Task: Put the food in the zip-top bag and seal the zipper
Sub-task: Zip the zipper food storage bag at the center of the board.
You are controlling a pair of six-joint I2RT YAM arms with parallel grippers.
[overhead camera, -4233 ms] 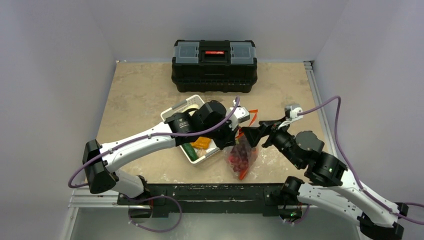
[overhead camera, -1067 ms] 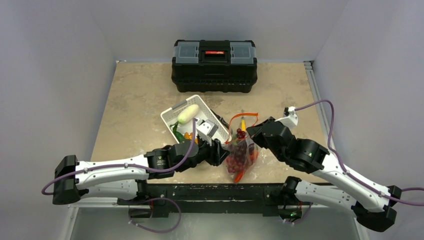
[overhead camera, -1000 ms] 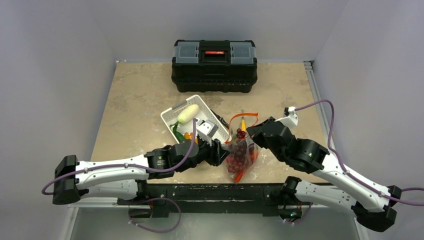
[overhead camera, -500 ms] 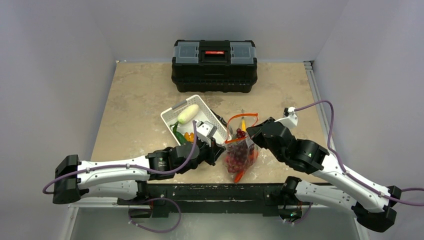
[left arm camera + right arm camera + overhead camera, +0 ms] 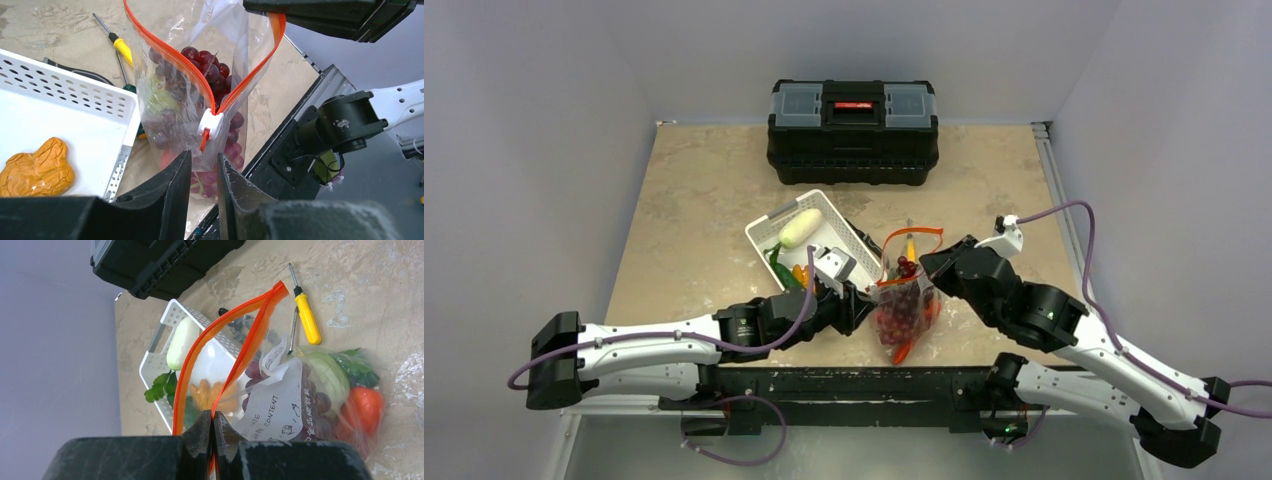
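**Item 1: zip-top bag**. Clear pouch standing on the table, at 4 o'clock from the white basket. The mouth gapes in a V.
- Contents: grapes, cabbage, and a carrot with a green top.

**Item 2: zipper**. Two orange-red tracks that meet at a white slider near the bag's near end.

**Item 3: right gripper**. Jaws are pinched tight on the zipper partway along one side of the mouth. It comes in from 3 o'clock of the bag.

**Item 4: left gripper**. Jaws are narrowly parted, with the tips just short of the slider. Nothing is seen clamped. It sits at 9 o'clock of the bag.

**Item 5: white basket.** Holds a white oblong and an orange chunk.

**Item 6: yellow-handled screwdriver**. Lies on the table at 12 o'clock of the bag.

**Item 7: toolbox**. Black with the lid down, at the table's 12 o'clock edge.
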